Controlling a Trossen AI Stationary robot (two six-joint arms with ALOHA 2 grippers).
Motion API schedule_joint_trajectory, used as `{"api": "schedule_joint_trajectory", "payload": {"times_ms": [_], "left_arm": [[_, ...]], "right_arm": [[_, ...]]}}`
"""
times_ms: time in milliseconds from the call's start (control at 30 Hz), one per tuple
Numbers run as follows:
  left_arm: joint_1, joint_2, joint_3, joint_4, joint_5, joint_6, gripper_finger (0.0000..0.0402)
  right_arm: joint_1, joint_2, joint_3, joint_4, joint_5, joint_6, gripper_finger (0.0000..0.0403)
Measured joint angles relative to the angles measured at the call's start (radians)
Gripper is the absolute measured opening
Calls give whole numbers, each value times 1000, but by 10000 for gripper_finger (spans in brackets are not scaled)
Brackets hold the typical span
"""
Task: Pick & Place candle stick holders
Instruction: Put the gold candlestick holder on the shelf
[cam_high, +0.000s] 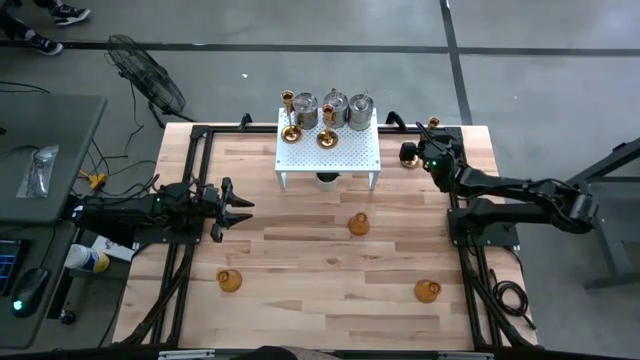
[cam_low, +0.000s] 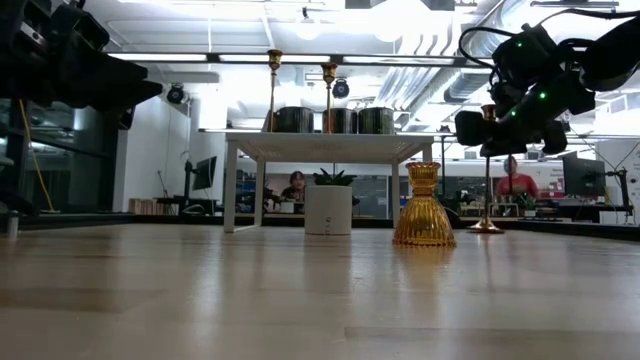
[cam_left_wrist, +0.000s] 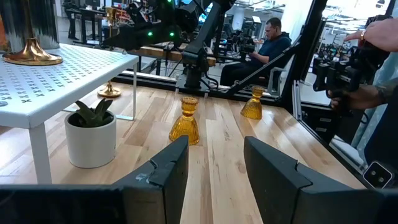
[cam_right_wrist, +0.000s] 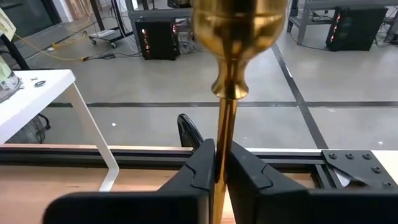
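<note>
Candle stick holders, near to far as you look across the table: two squat amber-orange glass holders sit at the near edge, one left (cam_high: 230, 280), one right (cam_high: 428, 291); a third amber holder (cam_high: 358, 224) stands mid-table, upright, well apart from both arms; your left gripper (cam_high: 243, 208) hovers at the left side of the wooden table (cam_high: 300, 300), fingers parted, nothing between them; behind the middle holder, a small white pot with a green plant (cam_low: 329, 205) sits under the white perforated metal rack (cam_high: 330, 150); on the rack you have two slim gold brass candlesticks (cam_high: 326, 131) with round bases in front and three silvery-grey jar-like holders (cam_high: 334, 106) in a row behind; at the far right corner, your right gripper (cam_right_wrist: 222, 163) is clenched on the thin stem of a third slim brass candlestick (cam_right_wrist: 233, 56), which stands upright with its base on the table.
</note>
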Motion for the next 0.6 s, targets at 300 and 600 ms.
{"api": "schedule_joint_trajectory", "payload": {"times_ms": [300, 600], "left_arm": [[0, 0, 0, 0, 0, 0, 152], [0, 0, 0, 0, 0, 0, 152]], "right_arm": [[1, 0, 10, -6, -7, 0, 16], [1, 0, 209, -220, -80, -56, 15]]}}
